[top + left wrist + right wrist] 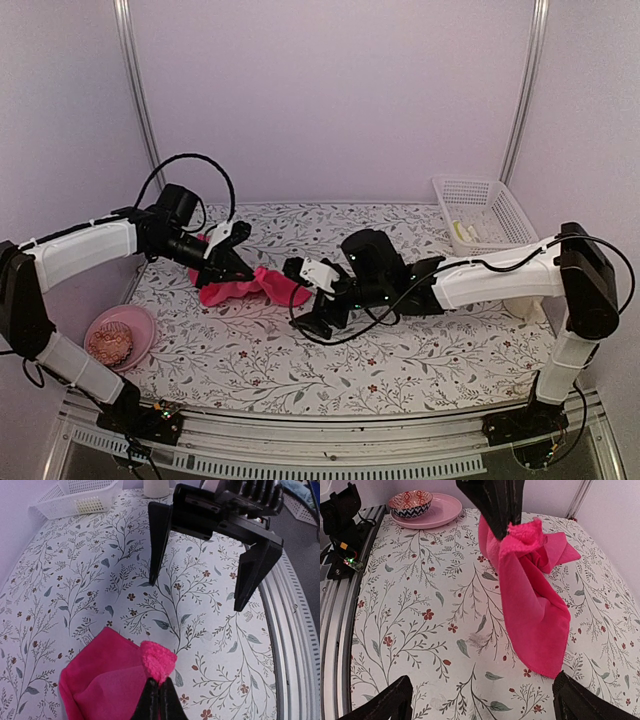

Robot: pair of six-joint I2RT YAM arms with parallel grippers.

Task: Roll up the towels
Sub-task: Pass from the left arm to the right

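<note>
The bright pink towel (245,287) lies crumpled on the floral table, left of centre. My left gripper (233,262) is shut on one raised corner of it; the left wrist view shows the fluffy corner (157,661) pinched between the closed fingertips (160,700). My right gripper (312,297) is open and empty just right of the towel, with its fingers wide apart well above the table (485,707). The towel's hanging end (535,610) is near the right-hand finger (592,702). A pale yellow-green cloth (463,232) lies in the white basket.
A white plastic basket (487,205) stands at the back right; it also shows in the left wrist view (75,495). A pink plate with a patterned bowl (118,338) sits at the front left, also in the right wrist view (425,507). The table's metal rail (295,645) runs along the near edge.
</note>
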